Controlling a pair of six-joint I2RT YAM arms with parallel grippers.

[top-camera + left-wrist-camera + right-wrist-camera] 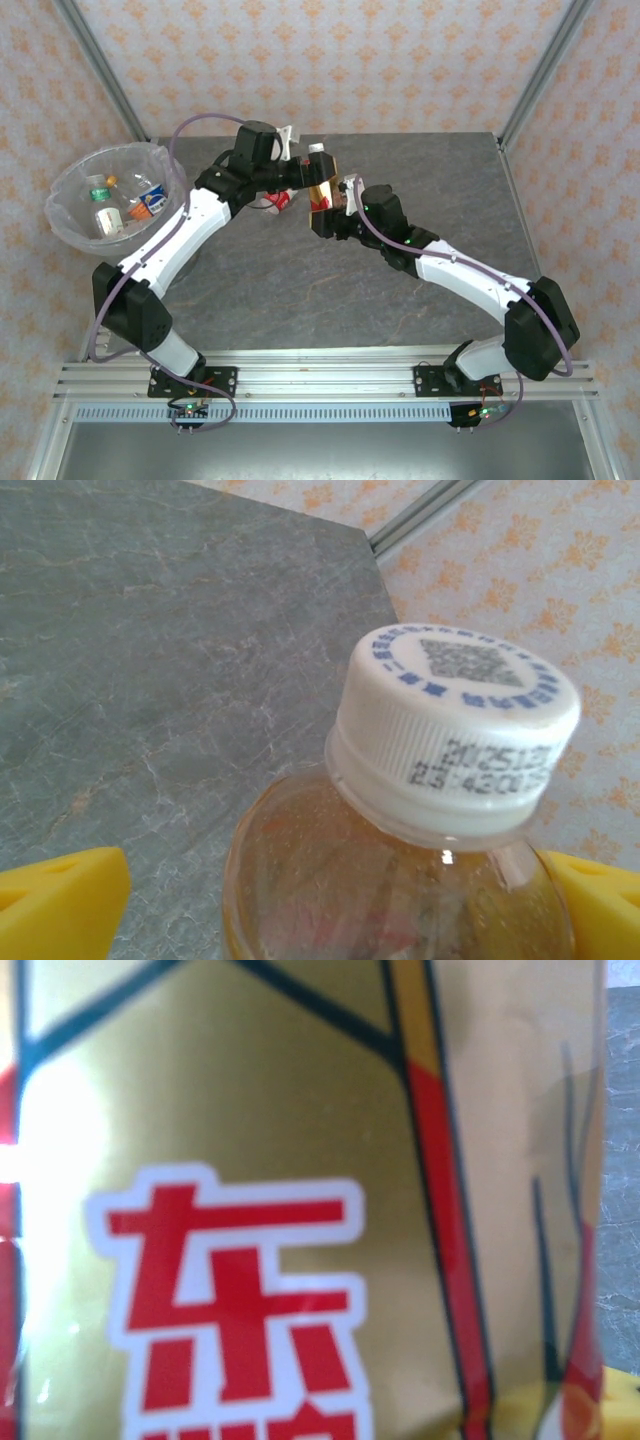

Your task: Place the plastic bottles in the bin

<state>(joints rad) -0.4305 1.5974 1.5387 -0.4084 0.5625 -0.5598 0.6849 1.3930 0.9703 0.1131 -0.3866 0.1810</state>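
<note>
top view: the bin (68,222) sits at the left edge of the surface (300,290), with several plastic bottles (108,220) lying inside. both arms reach to mid-surface and meet at a gold-labelled bottle (322,186). the left end effector (303,172) is at its left side and the right end effector (333,208) just below it. a red-labelled bottle (281,200) lies just beside them, partly under the left arm.

left wrist view: the bottle's white cap (455,725) and clear shoulder rise between two yellow fingers (60,905). the right-hand finger meets the bottle and a gap shows beside the other, so this end effector is not clenched.

right wrist view: the gold label (250,1110) with a red character sits very close to the camera. one yellow fingertip (622,1405) shows at the lower right corner, and i cannot tell this end effector's state.
</note>
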